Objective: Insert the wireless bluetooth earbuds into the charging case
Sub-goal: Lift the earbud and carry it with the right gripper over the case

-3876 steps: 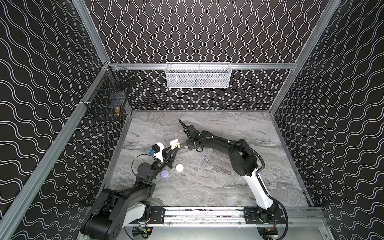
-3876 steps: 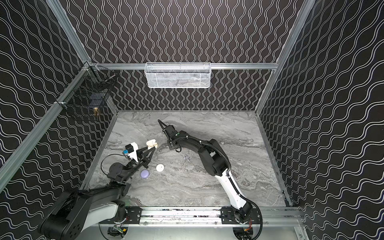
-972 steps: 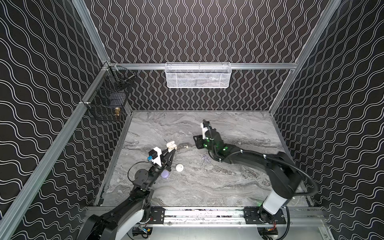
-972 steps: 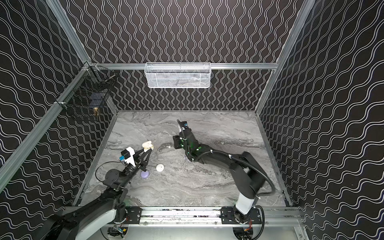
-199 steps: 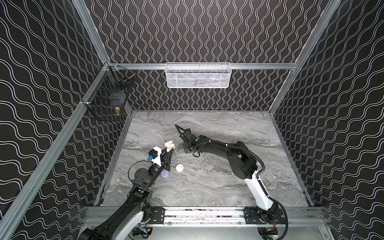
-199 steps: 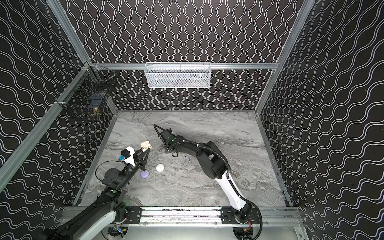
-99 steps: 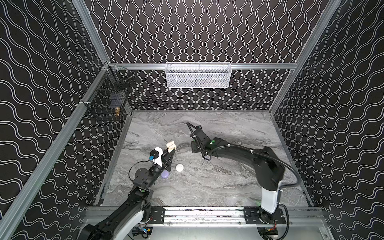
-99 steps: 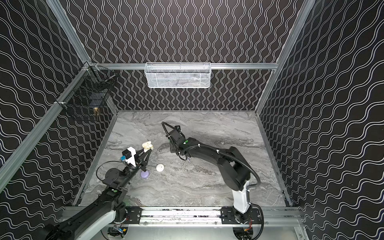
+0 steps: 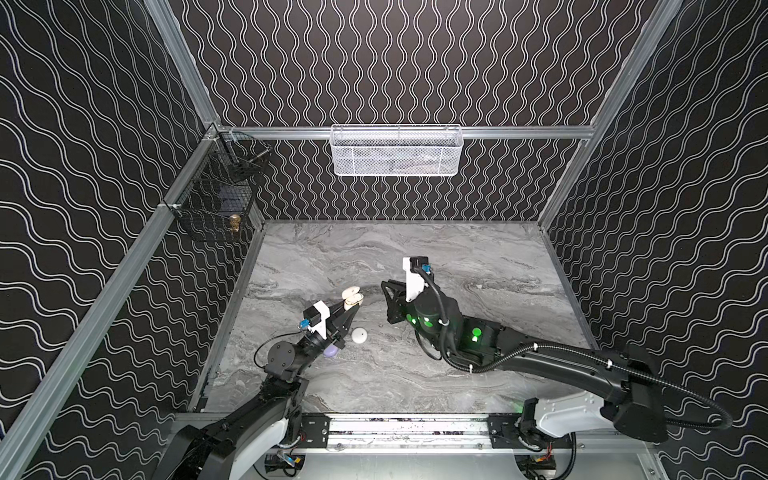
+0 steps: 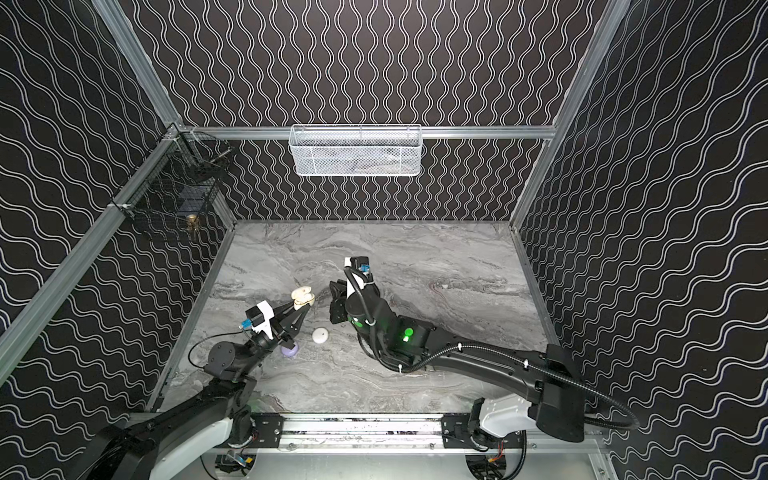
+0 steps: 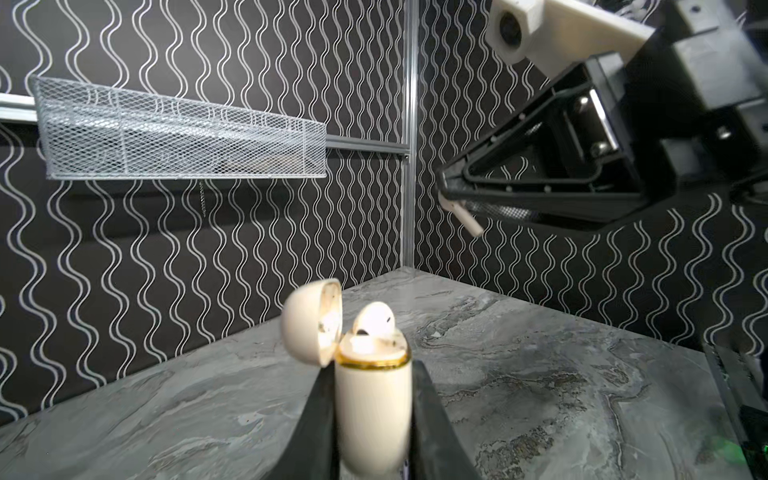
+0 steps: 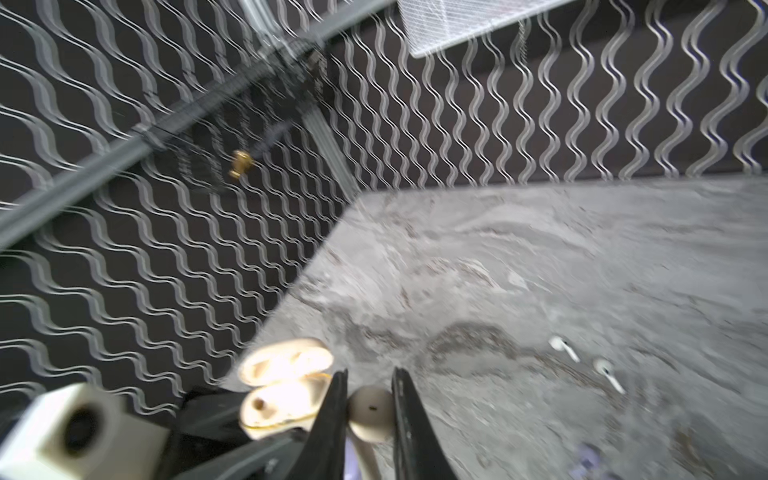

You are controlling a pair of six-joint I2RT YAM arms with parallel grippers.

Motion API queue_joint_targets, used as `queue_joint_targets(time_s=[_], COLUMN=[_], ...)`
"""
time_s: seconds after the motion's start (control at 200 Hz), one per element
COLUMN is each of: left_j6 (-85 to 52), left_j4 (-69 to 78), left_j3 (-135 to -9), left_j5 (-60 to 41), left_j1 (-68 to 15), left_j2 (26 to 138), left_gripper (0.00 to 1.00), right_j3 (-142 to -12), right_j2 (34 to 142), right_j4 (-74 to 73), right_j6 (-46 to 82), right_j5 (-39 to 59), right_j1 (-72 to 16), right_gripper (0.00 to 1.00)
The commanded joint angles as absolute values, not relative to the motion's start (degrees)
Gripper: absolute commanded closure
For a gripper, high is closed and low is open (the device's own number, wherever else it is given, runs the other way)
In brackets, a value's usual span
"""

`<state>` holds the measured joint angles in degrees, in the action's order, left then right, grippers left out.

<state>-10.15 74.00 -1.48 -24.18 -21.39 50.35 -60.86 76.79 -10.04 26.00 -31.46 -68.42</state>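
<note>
Grey marble table [image 9: 478, 257] under it all. The right gripper [image 12: 369, 380] hangs just beside the cream charging case [image 11: 374, 411], jaws pinched narrow on a cream earbud [image 12: 370, 411]. The left gripper [image 9: 352, 304] clamps the case upright, lid flipped open, one bud [image 11: 374, 318] seated inside. Two white earbuds [image 12: 563, 348] lie on the table farther off from the case.

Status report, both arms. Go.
Left gripper shut on open charging case, one bud seated. Right gripper shut on cream earbud, short of case. Nothing between.
</note>
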Motion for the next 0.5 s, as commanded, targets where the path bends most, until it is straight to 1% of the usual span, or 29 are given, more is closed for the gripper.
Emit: queue_joint_targets(time_s=[0.0,0.07,0.125,0.215,0.315,0.385,0.495], left_j6=[-9.46,-11.37,-11.28,-9.91,-8.42,-8.04,-7.28], left_j4=[78.42,77.94,77.29,73.26,76.72,76.35,74.22], left_j3=[-1.58,-2.99,-5.3,-8.56,-6.79,-6.5,-7.11], left_j5=[-21.63,-13.61,-11.83,-11.6,-12.85,-12.98,-17.74], left_j1=[-21.62,-21.54,-21.53,-21.51,-21.53,-21.5,-22.13], left_j2=[50.15,50.13,50.02,49.06,48.74,48.72,48.3], left_gripper=[1.0,1.0,1.0,1.0,1.0,1.0,1.0], right_j3=[-60.81,-61.68,-62.65,-65.0,-66.14,-66.53,-66.69], right_j2=[75.94,75.91,76.25,76.63,76.4,76.5,77.6], right_j4=[-20.14,-21.67,-23.07,-23.38,-24.25,-24.43,-25.95], right_j6=[23.97,22.44,21.11,19.32,18.22,17.95,18.53], right_j5=[-32.99,-33.55,-33.5,-33.1,-31.88,-31.03,-29.81], right_j1=[-69.77,-70.45,-70.48,-70.48,-70.58,-70.57,-70.57], right_gripper=[0.91,0.91,0.9,0.9,0.9,0.91,0.91])
